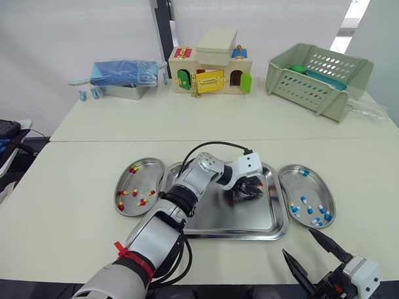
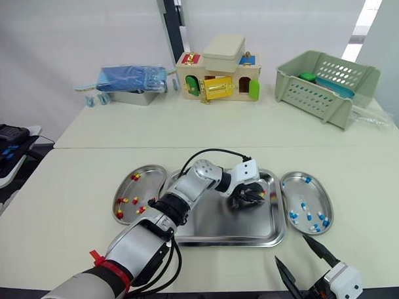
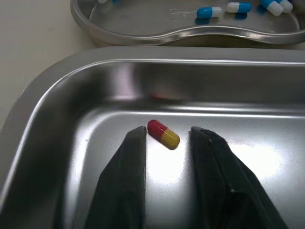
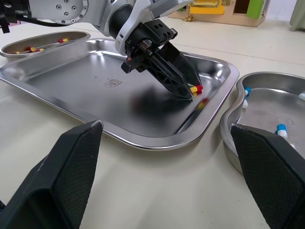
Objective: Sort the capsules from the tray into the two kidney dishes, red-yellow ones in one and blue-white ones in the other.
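Right now the left fingers (image 4: 187,87) are hovering low inside the tray (image 1: 242,234), slightly spread. They are straddling a red-yellow capsule (image 3: 163,134), which is lying flat between their tips and not yet being pinched. They are standing this way, I judge, so that a single closing takes it cleanly.

Just ahead of the tips the tray wall is rising, and beyond it the blue-white dish (image 1: 281,186) is lying. The red-yellow dish (image 1: 147,160), where this capsule is going, is lying back behind the fingers, across the tray.

The right fingers (image 1: 300,244) are hanging wide apart and empty over the pale counter (image 1: 70,193), probably keeping clear.

Far beyond both, a toy house (image 1: 210,70), a green basket (image 1: 318,76) and a blue-wrapped bundle (image 1: 125,73) are standing before a white wall.
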`<state>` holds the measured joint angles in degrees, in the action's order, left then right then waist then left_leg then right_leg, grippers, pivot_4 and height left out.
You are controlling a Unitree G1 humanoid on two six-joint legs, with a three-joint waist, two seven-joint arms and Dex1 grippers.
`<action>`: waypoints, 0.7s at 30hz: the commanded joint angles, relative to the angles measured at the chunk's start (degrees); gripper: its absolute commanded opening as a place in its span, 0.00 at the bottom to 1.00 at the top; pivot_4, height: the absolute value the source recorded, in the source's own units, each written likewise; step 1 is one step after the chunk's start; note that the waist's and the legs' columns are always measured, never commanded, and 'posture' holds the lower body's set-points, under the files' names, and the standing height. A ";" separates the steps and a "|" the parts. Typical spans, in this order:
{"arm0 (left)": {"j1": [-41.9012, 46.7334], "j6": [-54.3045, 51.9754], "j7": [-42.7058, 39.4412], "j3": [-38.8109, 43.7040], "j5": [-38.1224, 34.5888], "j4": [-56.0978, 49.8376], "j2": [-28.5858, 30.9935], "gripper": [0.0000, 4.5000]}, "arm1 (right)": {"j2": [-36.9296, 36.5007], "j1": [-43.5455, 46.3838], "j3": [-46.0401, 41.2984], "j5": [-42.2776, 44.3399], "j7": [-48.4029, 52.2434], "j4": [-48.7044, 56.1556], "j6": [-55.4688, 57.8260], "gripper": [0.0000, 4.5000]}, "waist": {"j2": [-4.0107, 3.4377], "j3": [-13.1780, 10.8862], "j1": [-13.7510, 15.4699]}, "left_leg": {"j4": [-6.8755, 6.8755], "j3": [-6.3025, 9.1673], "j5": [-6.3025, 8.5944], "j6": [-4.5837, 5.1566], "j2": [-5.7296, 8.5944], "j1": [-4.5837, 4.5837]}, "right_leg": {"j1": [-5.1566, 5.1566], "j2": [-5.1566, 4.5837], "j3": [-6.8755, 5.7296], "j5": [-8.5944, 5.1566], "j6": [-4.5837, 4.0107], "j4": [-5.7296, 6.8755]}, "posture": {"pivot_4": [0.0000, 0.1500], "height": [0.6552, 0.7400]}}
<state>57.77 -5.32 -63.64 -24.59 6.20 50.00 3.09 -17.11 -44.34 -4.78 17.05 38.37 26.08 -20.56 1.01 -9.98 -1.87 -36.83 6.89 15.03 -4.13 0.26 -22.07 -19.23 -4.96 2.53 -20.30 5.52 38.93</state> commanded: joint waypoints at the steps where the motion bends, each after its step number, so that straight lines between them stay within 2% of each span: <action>1: 0.82 0.99 -0.35 -0.23 1.04 0.45 -0.48 0.28 | -0.40 -0.65 0.04 0.65 -0.49 1.91 -1.11 1.00 | 0.00 0.00 0.00 | 0.00 0.00 0.00 0.00 0.00 0.00 | 0.00 0.00 0.00 0.00 0.00 0.00 | 1.00 1.00; 11: -0.07 0.67 -1.29 0.09 1.52 -0.07 -0.23 0.28 | -0.69 -0.64 0.34 0.52 -0.84 1.71 -1.15 1.00 | 0.00 0.00 0.00 | 0.00 0.01 0.00 0.00 0.00 0.00 | 0.00 0.00 -0.01 0.00 0.00 0.00 | 1.00 1.00; 15: 0.02 0.89 -1.06 -0.09 1.91 0.08 -0.09 0.03 | -0.93 -0.66 0.47 0.56 -0.92 1.65 -1.14 1.00 | 0.00 0.00 -0.01 | 0.00 0.01 0.00 0.00 0.00 0.00 | 0.00 0.00 -0.01 0.00 0.00 0.00 | 1.00 1.00; 21: -0.24 1.21 -1.37 -0.39 2.29 -0.13 0.11 0.03 | -1.13 -0.62 0.61 0.65 -0.85 1.55 -1.25 1.00 | 0.00 0.00 -0.01 | 0.00 0.01 0.00 0.00 0.00 0.00 | 0.01 0.00 -0.01 0.00 0.00 0.00 | 1.00 1.00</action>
<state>57.77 -4.34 -64.67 -24.44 7.39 50.12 3.04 -17.78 -44.34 -4.33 17.03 37.46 26.08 -20.56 1.01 -9.98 -1.87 -36.84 6.90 15.03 -4.13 0.26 -22.07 -19.22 -4.96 2.52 -20.30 5.52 38.93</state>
